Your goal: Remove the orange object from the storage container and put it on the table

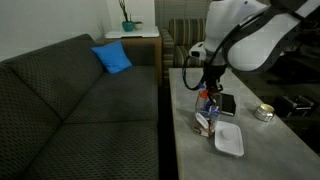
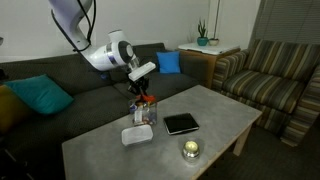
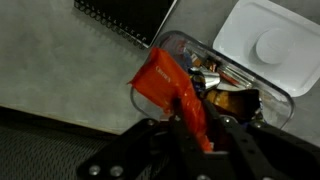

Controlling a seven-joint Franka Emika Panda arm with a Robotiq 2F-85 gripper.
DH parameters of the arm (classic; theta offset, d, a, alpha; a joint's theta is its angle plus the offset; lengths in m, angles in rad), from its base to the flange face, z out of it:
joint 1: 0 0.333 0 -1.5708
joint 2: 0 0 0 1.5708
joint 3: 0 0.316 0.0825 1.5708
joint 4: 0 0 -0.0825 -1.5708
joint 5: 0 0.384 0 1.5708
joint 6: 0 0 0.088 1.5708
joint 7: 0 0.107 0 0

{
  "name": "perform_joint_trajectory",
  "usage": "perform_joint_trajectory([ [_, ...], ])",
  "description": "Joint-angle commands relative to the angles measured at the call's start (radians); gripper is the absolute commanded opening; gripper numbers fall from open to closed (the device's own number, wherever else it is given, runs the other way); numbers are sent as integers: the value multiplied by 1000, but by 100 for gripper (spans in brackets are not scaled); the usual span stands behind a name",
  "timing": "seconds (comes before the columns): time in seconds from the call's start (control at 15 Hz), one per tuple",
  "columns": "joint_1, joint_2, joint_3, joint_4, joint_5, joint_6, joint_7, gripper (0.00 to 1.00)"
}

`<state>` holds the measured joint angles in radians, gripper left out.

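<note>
Pinching the lower end of the orange packet (image 3: 165, 85) between its narrowed fingers, the end effector (image 3: 200, 128) is hanging over the clear plastic box (image 3: 262, 108), with the packet sticking out past the fingertips and slanting across the box's near rim. In an exterior view the end effector (image 2: 143, 95) is holding the orange packet (image 2: 147, 101) just above the clear plastic box (image 2: 143, 117), which is standing on the grey worktop (image 2: 225, 115). The box is carrying several small wrapped pieces (image 3: 236, 100), glossy brown and gold in the wrist view; their exact kind is too blurred to tell. A flat white tray (image 3: 265, 40) is lying just beside the box, and a black spiral-bound notebook (image 3: 130, 15) is lying on its other side. A small round tin (image 2: 190, 149) is sitting well apart from them, near the worktop's edge.
</note>
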<state>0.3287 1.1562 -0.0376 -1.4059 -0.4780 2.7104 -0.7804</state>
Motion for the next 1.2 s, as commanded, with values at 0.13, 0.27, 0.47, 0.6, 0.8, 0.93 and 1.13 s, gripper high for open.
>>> perform_joint_trajectory([
  [0.13,14,-105,-15,-108,-75,-10,85,6],
  [0.27,-8,-93,10,-99,-82,9,73,6],
  [0.47,-23,-47,32,-66,-69,41,72,6],
  [0.6,-56,-4,79,-39,-46,42,36,6],
  [0.8,-101,65,141,9,-15,25,6,6],
  [0.93,-111,99,151,38,-5,16,6,6],
  [1.13,-106,138,132,84,2,5,32,6],
])
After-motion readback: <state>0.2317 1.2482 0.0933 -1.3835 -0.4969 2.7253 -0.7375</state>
